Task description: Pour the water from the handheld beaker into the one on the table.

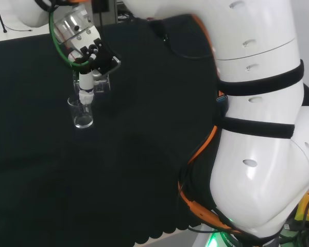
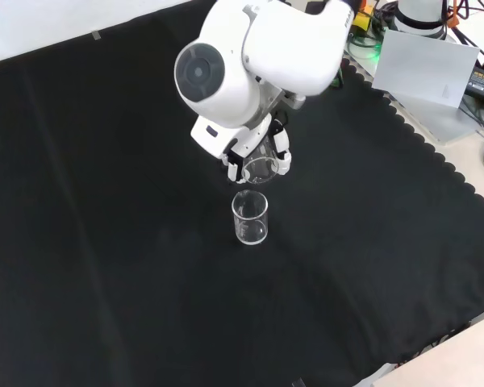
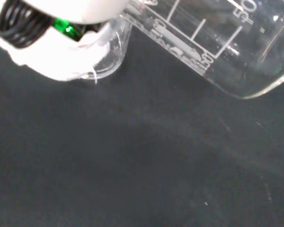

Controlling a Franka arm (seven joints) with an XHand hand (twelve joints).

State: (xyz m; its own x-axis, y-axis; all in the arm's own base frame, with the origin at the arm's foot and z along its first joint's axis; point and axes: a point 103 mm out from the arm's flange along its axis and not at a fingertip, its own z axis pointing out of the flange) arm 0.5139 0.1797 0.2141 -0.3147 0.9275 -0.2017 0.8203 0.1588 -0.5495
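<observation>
The hand (image 1: 92, 55) is shut on a clear graduated beaker (image 1: 101, 82), its fingers (image 2: 284, 158) curled round the glass. In the front view this held beaker (image 2: 260, 168) hangs just above and behind a second clear beaker (image 2: 250, 218), with its mouth tipped toward it. That second beaker (image 1: 83, 113) stands upright on the black cloth. The wrist view shows the held beaker (image 3: 213, 38) tilted, close and large, and the table beaker (image 3: 112, 51) partly behind a white finger (image 3: 61, 56). I cannot tell whether either beaker holds water.
Black cloth (image 2: 145, 266) covers the bench around the beakers. The arm's big white links (image 1: 257, 128) fill the right of the head view. The cloth's scalloped edge (image 2: 460, 185), a grey panel (image 2: 423, 64) and cables lie at the front view's right.
</observation>
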